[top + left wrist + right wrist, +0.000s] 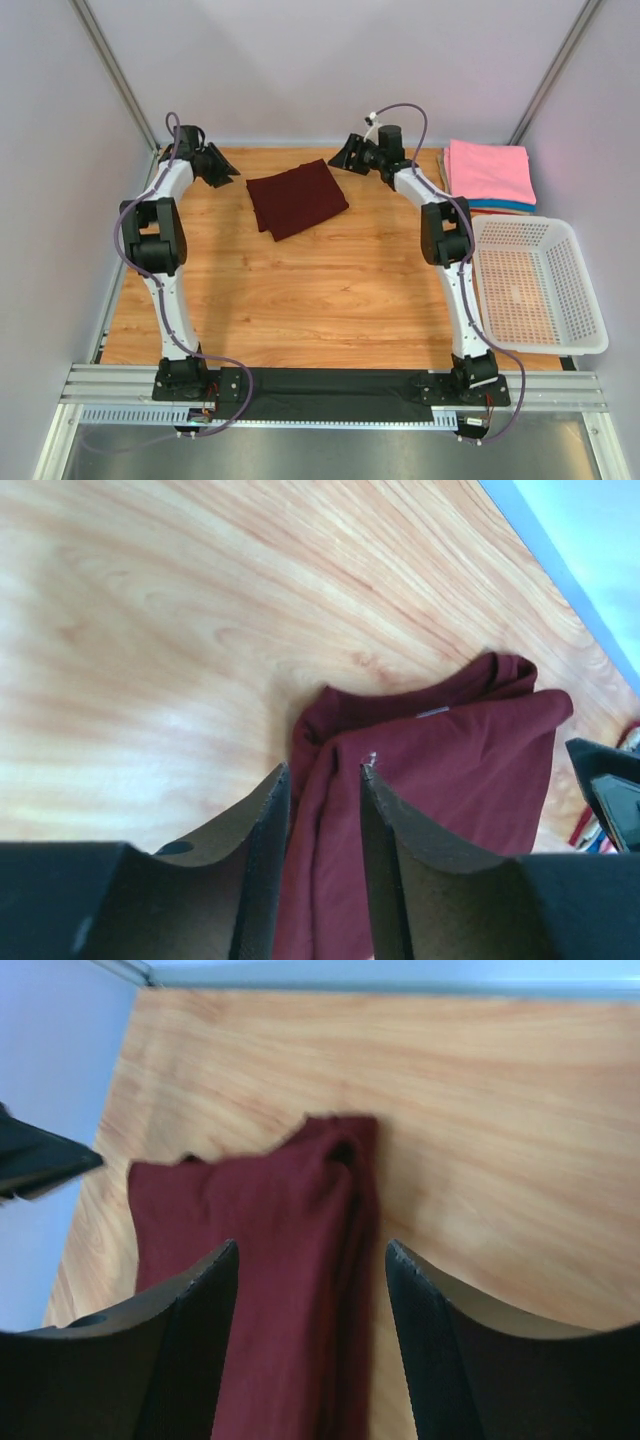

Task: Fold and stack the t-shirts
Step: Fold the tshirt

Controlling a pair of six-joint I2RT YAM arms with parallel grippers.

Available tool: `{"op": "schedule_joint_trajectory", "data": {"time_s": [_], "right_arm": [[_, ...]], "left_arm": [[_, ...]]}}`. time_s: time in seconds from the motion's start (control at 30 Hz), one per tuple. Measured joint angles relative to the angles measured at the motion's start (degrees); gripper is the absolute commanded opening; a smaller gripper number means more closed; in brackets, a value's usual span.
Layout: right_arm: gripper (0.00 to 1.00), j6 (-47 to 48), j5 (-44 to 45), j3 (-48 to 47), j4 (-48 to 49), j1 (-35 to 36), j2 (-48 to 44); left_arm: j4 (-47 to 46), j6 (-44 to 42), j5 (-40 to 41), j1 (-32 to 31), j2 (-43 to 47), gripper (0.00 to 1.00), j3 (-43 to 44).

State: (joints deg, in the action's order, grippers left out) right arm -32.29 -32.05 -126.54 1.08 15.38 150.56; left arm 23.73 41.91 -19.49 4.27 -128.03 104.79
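Maroon t-shirt (pixel 297 198): folded rectangle, far-centre of surface (pixel 330 300), unstacked | pink t-shirt (pixel 488 170): tops far-right pile, blue t-shirt (pixel 508 206) beneath | left gripper (pixel 225 172), right gripper (pixel 345 160): flank maroon, jaws apart, empty | left to do: likely stacking maroon.

Just looking at a light wood-grain bench (pixel 330 300) here, carrying a folded maroon tee (pixel 297 197) toward the far middle, holding a stack of folded tees (pixel 490 172), pink on top, in the far right corner, and bearing a white perforated basket (pixel 545 345) right beside it, overhanging the right edge.
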Motion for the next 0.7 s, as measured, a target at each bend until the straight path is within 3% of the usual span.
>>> {"op": "schedule_joint_trajectory", "data": {"time_s": [0.3,0.53,0.6,0.67,0.7], "right_arm": [[0.65,7.52,-7.17,9.99,-8.13,-2.43,-7.82],[0.63,11.1,-11.67,17.68,-9.64,-1.09,-9.62],[0.59,11.96,-12.17,19.78,-10.19,-0.57,-10.12],[0.49,12.83,-12.13,21.51,-10.29,-0.11,-11.23],[0.44,13.09,-11.98,22.73,-10.27,0.09,-12.02]], "left_arm": [[-0.68,-3.1,0.68,-3.19,14.75,0.5,-16.57],[-3.54,-3.52,-2.6,-7.02,14.8,0.5,-26.43],[-4.39,-3.52,-3.56,-7.78,13.7,0.5,-26.88],[-5.44,-3.52,-4.22,-8.2,12.76,0.49,-26.93],[-5.97,-3.54,-4.5,-8.35,12.37,0.41,-26.97]]}}
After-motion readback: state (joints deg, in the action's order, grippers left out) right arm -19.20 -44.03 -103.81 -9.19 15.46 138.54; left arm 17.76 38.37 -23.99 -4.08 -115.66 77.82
